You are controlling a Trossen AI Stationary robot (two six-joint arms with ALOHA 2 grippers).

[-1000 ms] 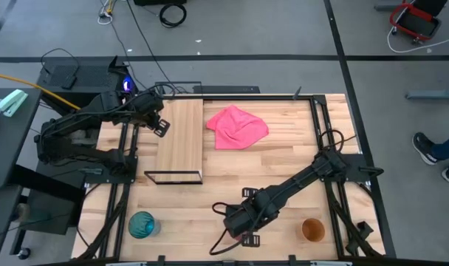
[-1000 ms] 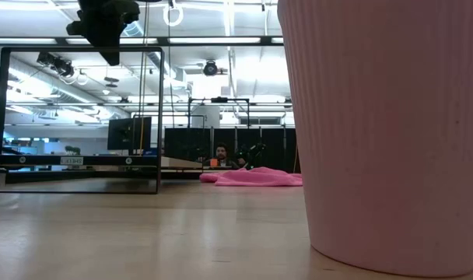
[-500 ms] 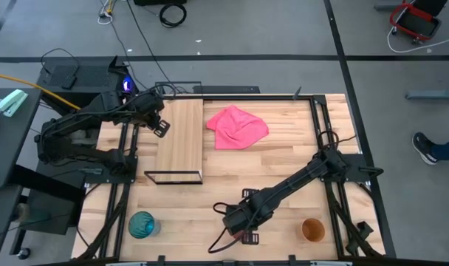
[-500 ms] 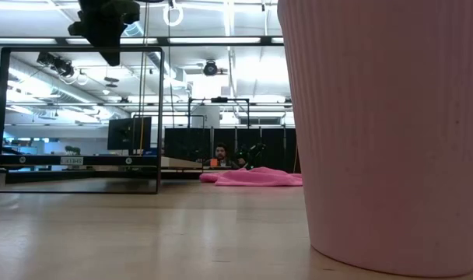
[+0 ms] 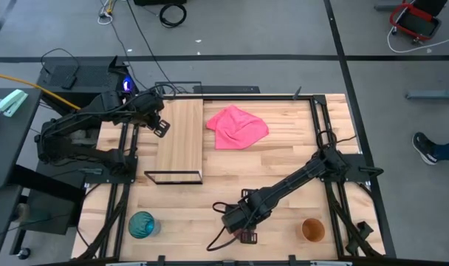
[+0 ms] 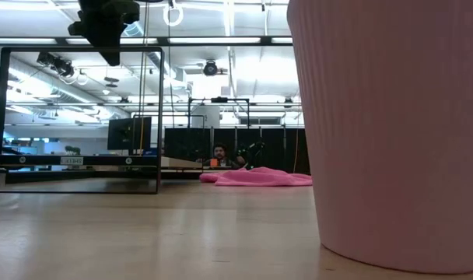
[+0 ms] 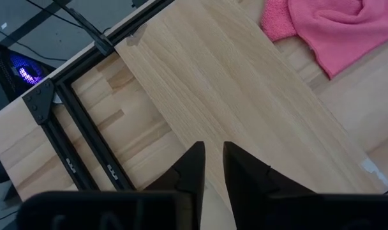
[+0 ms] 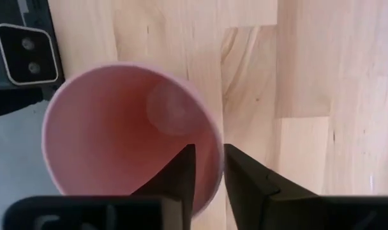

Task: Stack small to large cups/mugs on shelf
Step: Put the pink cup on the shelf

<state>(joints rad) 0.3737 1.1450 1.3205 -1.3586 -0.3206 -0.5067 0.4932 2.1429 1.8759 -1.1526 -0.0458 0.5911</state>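
Pink and ribbed, the small cup (image 8: pixel 133 131) stands upright at the table's near edge, looming so close to the low camera that it fills the right side of that view (image 6: pixel 392 132). The right gripper (image 8: pixel 208 167) is down on it, one finger inside the mouth and the other outside, closing on the rim wall at the side. To do this step well, I judge the pinch should be firm before any lift, since a thin wall held at one point can tilt the cup; raising it straight up keeps it level. The teal cup (image 5: pixel 142 224) sits at the near left corner and the orange-brown cup (image 5: pixel 312 229) at the near right, both well apart from the pink one. The shelf (image 5: pixel 179 137) lies at the far left of the table, with nothing on its board, beside a pink cloth (image 5: pixel 236 126). The left gripper (image 7: pixel 211 172) hovers over the shelf board, fingers nearly together and holding nothing.
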